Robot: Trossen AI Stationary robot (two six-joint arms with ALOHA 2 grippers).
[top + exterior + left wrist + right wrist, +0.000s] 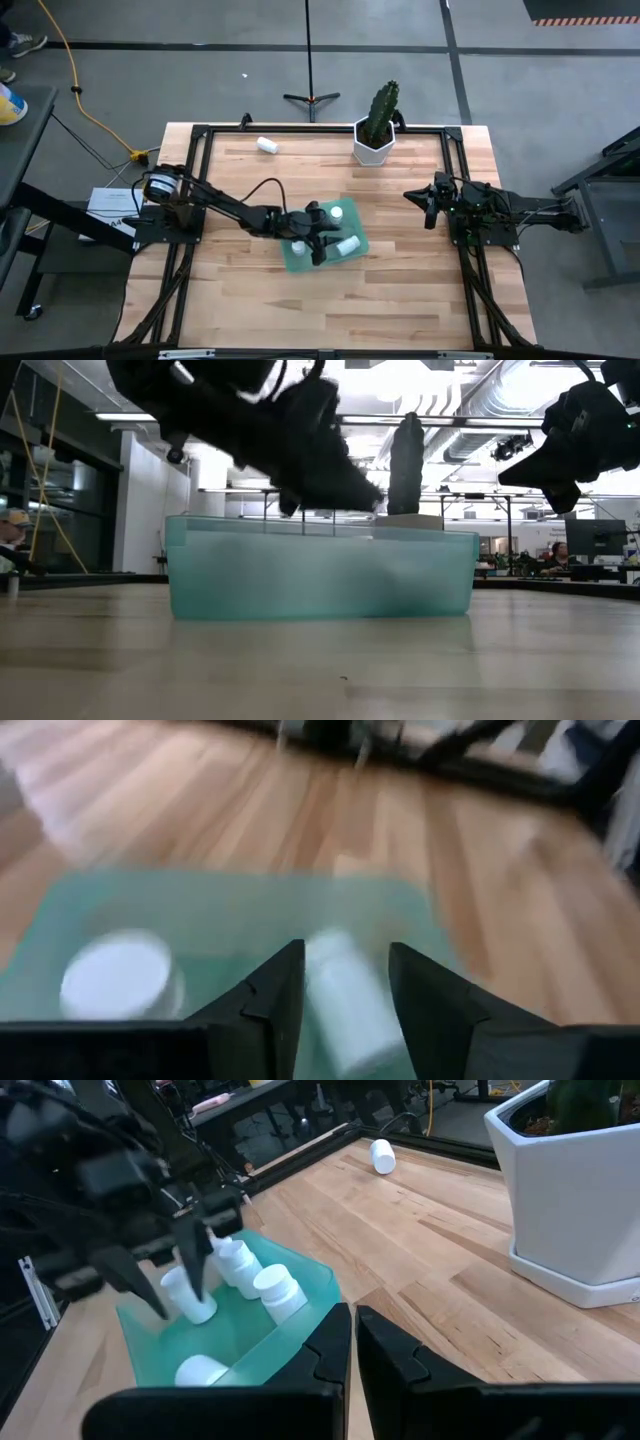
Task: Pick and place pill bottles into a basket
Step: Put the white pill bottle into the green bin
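Partly hidden under the left gripper: teal translucent basket at table centre, white pill bottles inside. Fingers spread around one lying bottle, contact unclear. Right gripper at 3 o'clock, nearly closed, empty. Stray bottle lying at 11 o'clock.

Light wooden table — teal basket mid-table, white cactus pot and stray pill bottle at its far edge
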